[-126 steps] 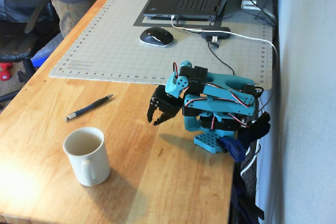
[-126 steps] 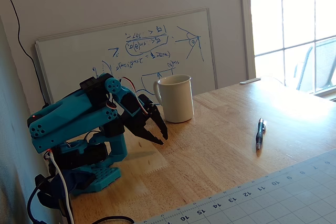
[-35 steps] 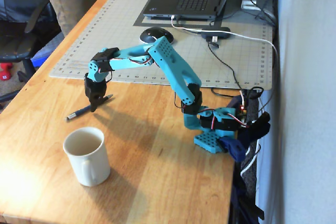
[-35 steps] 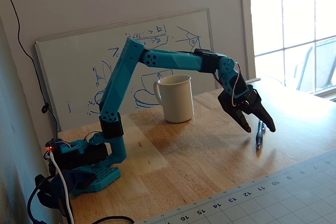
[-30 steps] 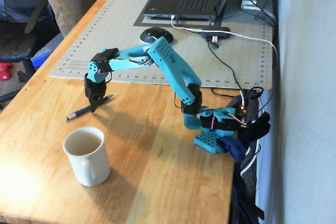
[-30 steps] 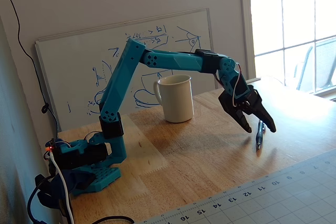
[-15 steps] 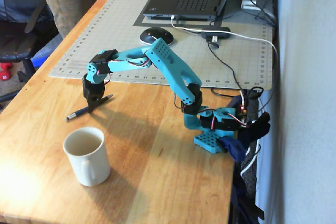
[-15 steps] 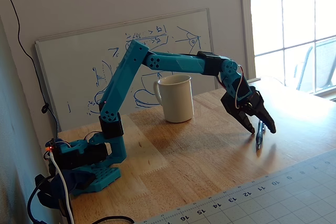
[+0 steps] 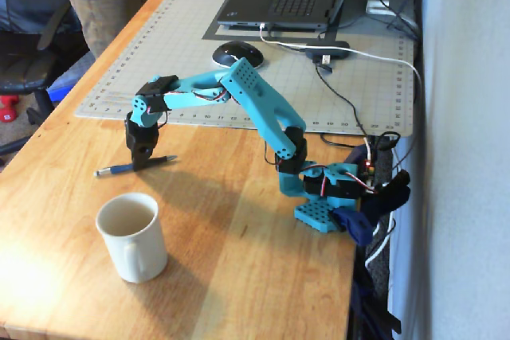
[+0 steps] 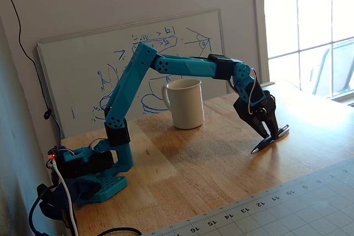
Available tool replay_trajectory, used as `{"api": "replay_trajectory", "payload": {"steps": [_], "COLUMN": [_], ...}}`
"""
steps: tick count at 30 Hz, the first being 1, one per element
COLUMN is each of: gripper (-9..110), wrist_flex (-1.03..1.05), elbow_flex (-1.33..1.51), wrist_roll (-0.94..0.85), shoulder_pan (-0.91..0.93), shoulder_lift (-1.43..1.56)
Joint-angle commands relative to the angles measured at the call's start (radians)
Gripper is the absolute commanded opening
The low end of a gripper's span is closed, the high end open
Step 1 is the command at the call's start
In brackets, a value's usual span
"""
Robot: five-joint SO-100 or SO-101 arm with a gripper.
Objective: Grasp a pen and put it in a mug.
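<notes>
Your claw (image 9: 142,163) (image 10: 272,136) is down on the wooden surface (image 9: 239,268), closed around the middle of the pen (image 9: 111,170) (image 10: 268,140), which has swung to a new angle since half a second ago.

I log: bench (image 9: 239,276) varnished wood, slight sheen; mug (image 9: 131,236) glossy ceramic; pen (image 9: 134,166) dark plastic; arm (image 10: 182,66) matt plastic.

The teal arm reaches far out from its base, elbow raised, wrist bent steeply downward. Its black pincer (image 9: 140,162) (image 10: 271,136) points at the table, fingers drawn together.
</notes>
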Motion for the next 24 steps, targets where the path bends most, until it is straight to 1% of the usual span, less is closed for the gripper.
{"api": "replay_trajectory", "payload": {"steps": [1, 8, 12, 16, 19, 24], "gripper": [1, 1, 1, 1, 1, 1], "wrist_flex": [-0.003, -0.005, -0.008, -0.097, -0.193, -0.331], "elbow_flex": [-0.037, -0.026, -0.034, -0.026, -0.025, -0.023], "wrist_roll": [-0.006, 0.005, 0.008, 0.018, 0.098, 0.322], "shoulder_pan": [0.003, -0.008, -0.063, -0.112, -0.160, -0.253], "shoulder_lift": [0.086, 0.279, 0.342, 0.374, 0.390, 0.414]}}
